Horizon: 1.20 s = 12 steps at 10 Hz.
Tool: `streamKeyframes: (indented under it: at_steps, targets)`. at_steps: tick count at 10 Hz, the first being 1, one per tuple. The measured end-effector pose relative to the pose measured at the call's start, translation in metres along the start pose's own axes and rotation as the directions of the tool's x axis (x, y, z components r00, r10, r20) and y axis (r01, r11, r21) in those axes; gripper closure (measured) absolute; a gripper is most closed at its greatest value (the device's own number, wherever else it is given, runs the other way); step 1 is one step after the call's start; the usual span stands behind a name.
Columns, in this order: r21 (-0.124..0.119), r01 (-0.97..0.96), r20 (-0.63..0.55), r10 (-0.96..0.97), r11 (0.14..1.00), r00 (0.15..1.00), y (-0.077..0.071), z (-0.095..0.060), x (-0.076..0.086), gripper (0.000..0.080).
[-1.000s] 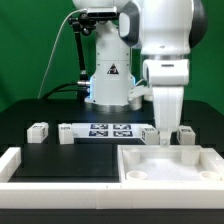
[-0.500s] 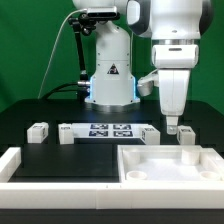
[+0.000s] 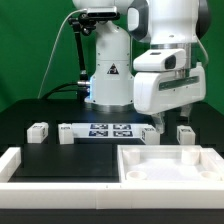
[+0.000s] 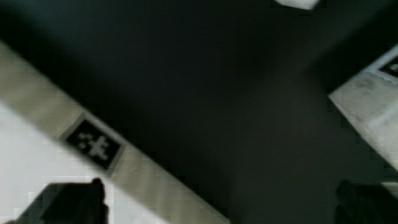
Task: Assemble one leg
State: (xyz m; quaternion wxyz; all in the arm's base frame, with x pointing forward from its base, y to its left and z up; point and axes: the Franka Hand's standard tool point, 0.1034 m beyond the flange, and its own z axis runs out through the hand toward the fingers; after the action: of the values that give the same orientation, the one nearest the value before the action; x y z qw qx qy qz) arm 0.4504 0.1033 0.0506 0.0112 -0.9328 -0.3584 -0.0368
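Our white two-finger gripper [image 4: 222, 200] has risen and tilted, fingers spread around nothing. The small white tagged plastic leg [image 3: 185, 133] stands free just behind the large white square panel [image 3: 165, 165]; we judge it ungrasped.

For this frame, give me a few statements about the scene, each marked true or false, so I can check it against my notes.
1. The tool is shut on a leg. False: in the wrist view the tool is open, its fingers are wide apart and nothing is between them.
2. A lone leg stands on the table at the exterior view's left. True.
3. The square panel lies at the exterior view's left. False: the square panel lies at the exterior view's right, in the foreground.
4. The marker board lies flat on the table, in front of the robot's base. True.
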Motion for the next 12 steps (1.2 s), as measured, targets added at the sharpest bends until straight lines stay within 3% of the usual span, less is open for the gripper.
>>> streamKeyframes:
  at_steps: [2,6,9,12]
  targets:
    - [0.013,-0.212,0.002,0.212,0.977,0.977,-0.012,0.002,0.002,0.0150]
    - [0.041,-0.593,0.015,0.593,0.804,0.805,-0.022,0.004,0.006,0.0150]
    - [0.047,-0.734,0.027,0.734,0.678,0.679,-0.026,0.005,0.007,0.0150]
    - [0.049,-0.708,0.049,0.706,0.705,0.706,-0.044,0.012,0.007,0.0150]
